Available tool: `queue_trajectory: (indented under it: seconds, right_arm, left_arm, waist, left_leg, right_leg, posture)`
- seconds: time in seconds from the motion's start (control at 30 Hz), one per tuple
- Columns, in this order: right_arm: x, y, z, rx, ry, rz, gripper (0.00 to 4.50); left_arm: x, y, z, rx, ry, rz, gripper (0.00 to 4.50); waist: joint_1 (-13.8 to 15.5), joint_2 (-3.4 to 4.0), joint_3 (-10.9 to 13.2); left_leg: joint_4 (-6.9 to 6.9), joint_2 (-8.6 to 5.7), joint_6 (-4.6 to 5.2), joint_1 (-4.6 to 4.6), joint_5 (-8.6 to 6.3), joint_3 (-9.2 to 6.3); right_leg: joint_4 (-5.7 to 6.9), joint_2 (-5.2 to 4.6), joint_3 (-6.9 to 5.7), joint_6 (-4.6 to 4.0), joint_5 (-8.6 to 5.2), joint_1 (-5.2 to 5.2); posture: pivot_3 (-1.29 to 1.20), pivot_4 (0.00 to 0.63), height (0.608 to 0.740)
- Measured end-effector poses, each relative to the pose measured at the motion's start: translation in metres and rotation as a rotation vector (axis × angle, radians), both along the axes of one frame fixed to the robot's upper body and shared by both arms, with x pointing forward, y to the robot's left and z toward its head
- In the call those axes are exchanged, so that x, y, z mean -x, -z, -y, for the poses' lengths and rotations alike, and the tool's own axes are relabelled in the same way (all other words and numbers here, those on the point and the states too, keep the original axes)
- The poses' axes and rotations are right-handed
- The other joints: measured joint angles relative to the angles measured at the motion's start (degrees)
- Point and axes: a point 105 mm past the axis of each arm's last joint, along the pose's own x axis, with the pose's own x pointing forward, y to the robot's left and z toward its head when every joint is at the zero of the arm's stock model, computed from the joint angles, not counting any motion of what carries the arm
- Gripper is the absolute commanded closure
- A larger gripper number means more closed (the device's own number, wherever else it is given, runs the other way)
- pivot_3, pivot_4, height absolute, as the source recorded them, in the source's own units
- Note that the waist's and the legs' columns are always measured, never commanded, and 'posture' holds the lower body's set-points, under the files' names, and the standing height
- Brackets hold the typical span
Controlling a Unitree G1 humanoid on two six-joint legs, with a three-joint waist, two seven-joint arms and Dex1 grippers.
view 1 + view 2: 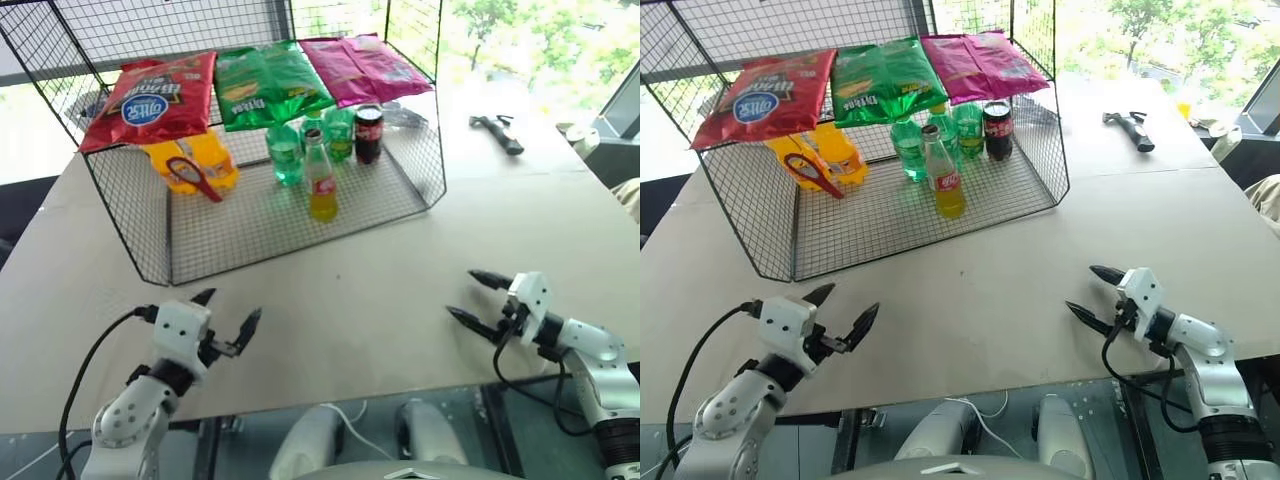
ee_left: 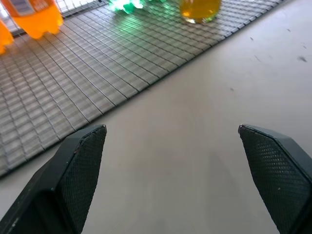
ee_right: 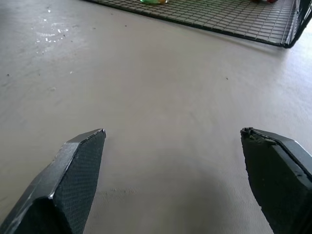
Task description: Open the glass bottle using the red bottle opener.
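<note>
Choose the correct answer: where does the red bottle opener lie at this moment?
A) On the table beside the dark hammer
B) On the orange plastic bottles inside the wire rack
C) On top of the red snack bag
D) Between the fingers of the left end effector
B: the red bottle opener rests on the orange plastic bottles within the wire rack, left of the glass bottle.

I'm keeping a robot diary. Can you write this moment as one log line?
left claw: open, empty | right claw: open, empty | glass bottle: upright in wire rack, capped | red bottle opener: untouched
</note>
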Motion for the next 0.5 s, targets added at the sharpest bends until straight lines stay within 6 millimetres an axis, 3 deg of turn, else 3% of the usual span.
queue_trajectory:
  seconds: [0.23,0.33,0.5]
  right_arm:
    - [-0.004,-0.042,-0.048,-0.102,-0.141,0.081,0.03]
    - [-0.007,-0.077,-0.076,-0.190,-0.207,0.151,0.03]
    - [-0.003,-0.102,-0.090,-0.250,-0.252,0.175,0.03]
  left_arm:
    - [-0.020,-0.020,-0.003,0.009,-0.047,0.096,0.00]
    - [-0.036,-0.040,-0.003,0.039,-0.067,0.177,0.00]
    - [-0.048,-0.057,-0.003,0.082,-0.097,0.236,0.00]
  waist:
    - [0.0,0.00,0.0]
    - [0.1,-0.01,0.0]
    - [0.1,-0.02,0.0]
  left_leg:
    - [0.02,-0.02,-0.05,-0.14,0.03,-0.03]
    - [0.04,-0.02,-0.08,-0.21,0.05,-0.12]
    - [0.04,-0.08,-0.07,-0.28,0.04,-0.13]
  right_leg:
    - [0.00,0.00,-0.02,0.00,0.01,-0.13]
    - [0.03,0.00,-0.11,-0.01,0.02,-0.20]
    - [0.00,0.01,-0.11,-0.01,0.01,-0.24]
  posture:
    - [0.00,0.150,0.740]
    - [0.00,0.150,0.740]
    - [0.00,0.150,0.740]
